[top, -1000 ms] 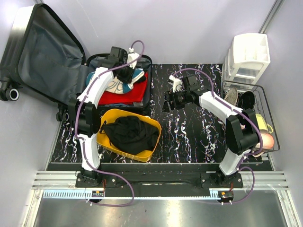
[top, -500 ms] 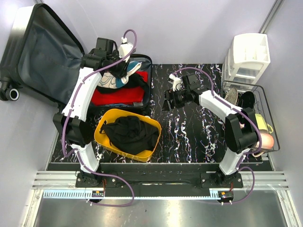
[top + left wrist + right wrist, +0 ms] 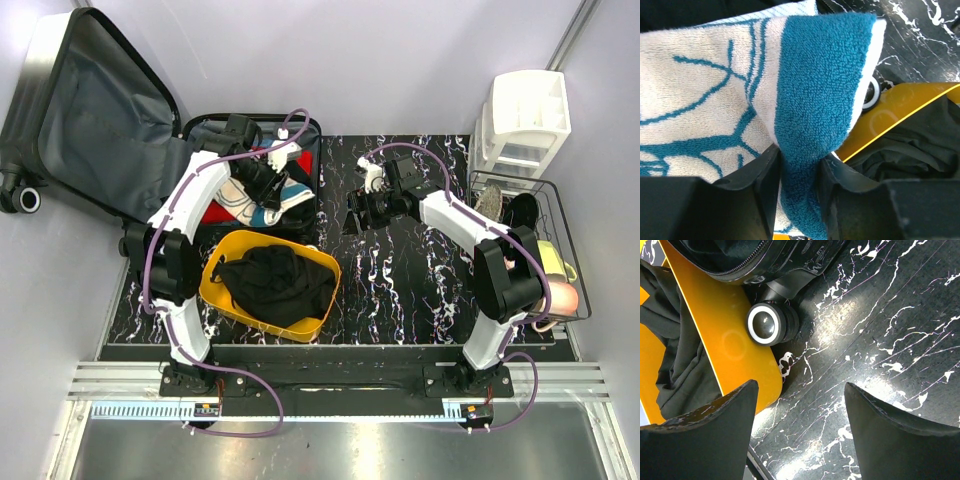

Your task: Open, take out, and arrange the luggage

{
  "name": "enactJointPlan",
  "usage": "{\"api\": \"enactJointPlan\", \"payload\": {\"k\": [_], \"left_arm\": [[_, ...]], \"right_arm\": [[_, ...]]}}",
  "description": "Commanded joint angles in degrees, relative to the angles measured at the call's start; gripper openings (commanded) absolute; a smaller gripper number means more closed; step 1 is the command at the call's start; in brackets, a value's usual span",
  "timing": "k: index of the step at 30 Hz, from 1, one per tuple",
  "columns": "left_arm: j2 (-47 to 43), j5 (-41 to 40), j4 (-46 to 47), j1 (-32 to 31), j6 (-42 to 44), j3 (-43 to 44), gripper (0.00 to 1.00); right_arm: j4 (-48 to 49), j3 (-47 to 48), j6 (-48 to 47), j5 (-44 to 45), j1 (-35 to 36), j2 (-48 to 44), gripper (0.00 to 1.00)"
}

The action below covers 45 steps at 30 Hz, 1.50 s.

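Yellow bin (image 3: 330, 268) nearest, black garment (image 3: 275, 285) piled inside. Right tool (image 3: 800, 387) hovers over tabletop (image 3: 400, 280) beside bin, jaws wide apart, nothing between them. Just beyond bin, left tool (image 3: 797, 170) pinches teal-and-white towel (image 3: 820, 75) by narrow fold. Luggage (image 3: 100, 110) at far left, lid thrown open leftward, shell beneath towel. Risk: thin pinch may slip, towel dropping across bin rim or tabletop; hanging end may snag on luggage edge. No brand, label or writing legible.
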Motion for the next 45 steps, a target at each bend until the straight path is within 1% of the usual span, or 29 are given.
{"api": "enactJointPlan", "payload": {"k": [1, 3, 4, 7, 10, 11, 12, 13, 14, 15, 18, 20, 21, 23, 24, 25, 26, 27, 28, 29, 30, 33, 34, 37, 38, 39, 41, 42, 45], "left_arm": [[-0.30, 6.43, -2.01, 0.37, 1.88, 2.06, 0.44], [-0.38, 6.88, -2.71, 0.37, 2.24, 2.24, 0.49], [-0.47, 6.70, -2.71, 0.37, 2.07, 2.15, 0.50], [-0.03, 6.17, -3.06, 0.46, 1.54, 2.06, 0.48], [-0.38, 6.70, -3.24, 0.37, 1.27, 1.71, 0.30], [-0.82, 6.79, -3.24, 0.37, 1.27, 1.36, 0.27], [-1.08, 6.79, -3.33, 0.37, 1.27, 1.18, 0.28], [-1.35, 6.88, -3.68, 0.46, 1.53, 1.10, 0.33], [-2.31, 7.14, -4.38, 0.37, 2.23, 1.01, 0.42], [-3.01, 6.97, -5.08, 0.29, 3.72, 0.57, 0.53], [-6.96, 5.13, -4.30, -0.33, 6.36, -3.29, 0.66], [-10.03, 1.88, -2.90, -1.73, 7.25, -7.66, 0.70], [-11.10, 0.48, -0.45, -2.35, 7.77, -9.26, 0.72], [-13.55, -5.58, 2.72, -5.14, 7.60, -13.99, 0.74], [-14.18, -8.13, 6.65, -6.21, 6.73, -15.59, 0.75], [-14.70, -14.24, 8.95, -8.57, 5.59, -18.74, 0.76], [-15.23, -17.70, 11.50, -9.81, 2.79, -20.16, 0.77], [-15.32, -21.04, 15.35, -10.87, 1.98, -21.22, 0.77], [-15.06, -25.16, 16.52, -12.79, 1.63, -22.71, 0.77], [-14.97, -26.77, 17.66, -13.59, 0.75, -23.42, 0.77], [-14.89, -28.52, 19.76, -14.30, 0.22, -24.04, 0.77], [-13.13, -33.97, 21.36, -16.67, -0.83, -25.36, 0.75], [-12.26, -37.12, 21.98, -17.20, -1.36, -25.88, 0.75], [-11.02, -41.09, 23.21, -17.21, -3.03, -26.06, 0.69], [-10.93, -41.63, 23.47, -17.21, -3.73, -26.06, 0.67], [-10.84, -41.72, 23.56, -17.21, -3.91, -26.06, 0.62], [-11.28, -41.64, 23.56, -17.21, -4.26, -25.98, 0.57], [-11.46, -41.38, 23.22, -17.12, -4.18, -25.98, 0.51], [-12.60, -38.92, 20.24, -17.12, -3.83, -24.57, 0.43]], "right_arm": [[0.96, 0.52, -0.32, 1.01, -0.50, -2.17, 0.79], [0.96, 0.61, -0.24, 1.10, -0.42, -2.09, 0.80], [0.87, 0.61, -0.24, 1.10, -0.50, -2.09, 0.80], [0.87, 0.79, -0.24, 1.19, -0.50, -2.00, 0.80], [0.96, 0.88, -0.24, 1.19, -0.41, -1.91, 0.80], [0.87, 0.96, -0.15, 1.19, -0.50, -1.82, 0.80], [0.96, 0.96, -0.15, 1.19, -0.50, -1.74, 0.80], [0.96, 0.96, -0.15, 1.28, -0.50, -1.82, 0.80], [0.96, 0.96, -0.23, 1.28, -0.42, -1.82, 0.80], [0.96, 0.88, -0.24, 1.36, -0.50, -1.91, 0.80], [0.96, 0.35, -0.24, 1.36, -0.50, -2.35, 0.80], [0.87, 0.09, -0.24, 1.28, -0.50, -2.44, 0.80], [0.96, 0.00, -0.24, 1.19, -0.42, -2.35, 0.80], [0.96, -0.01, -0.24, 1.01, -0.41, -2.00, 0.80], [0.96, -0.09, 0.03, 0.93, -0.50, -2.09, 0.80], [0.96, 0.08, 0.03, 0.84, -0.50, -1.91, 0.80], [0.96, 0.08, 0.03, 0.84, -0.59, -1.82, 0.80], [0.96, 0.08, 0.03, 0.92, -0.42, -1.82, 0.80], [0.96, 0.17, 0.03, 1.10, -0.50, -1.82, 0.80], [0.96, 0.17, -0.06, 1.10, -0.50, -1.91, 0.80], [0.96, 0.08, -0.06, 1.19, -0.42, -1.91, 0.80], [0.96, -0.09, -0.23, 1.63, -0.59, -2.35, 0.80], [0.87, -0.18, -0.32, 1.89, -0.59, -2.52, 0.80], [0.96, -0.44, -0.32, 1.98, -0.94, -2.88, 0.80], [0.96, -0.53, -0.41, 2.07, -1.03, -3.14, 0.80], [0.96, -0.71, -0.32, 2.07, -1.03, -3.23, 0.80], [0.96, -0.97, -0.32, 2.07, -1.20, -3.49, 0.80], [0.96, -1.06, -0.41, 2.07, -1.12, -3.58, 0.80], [0.96, -1.23, -0.41, 2.16, -1.29, -3.93, 0.80]]}}
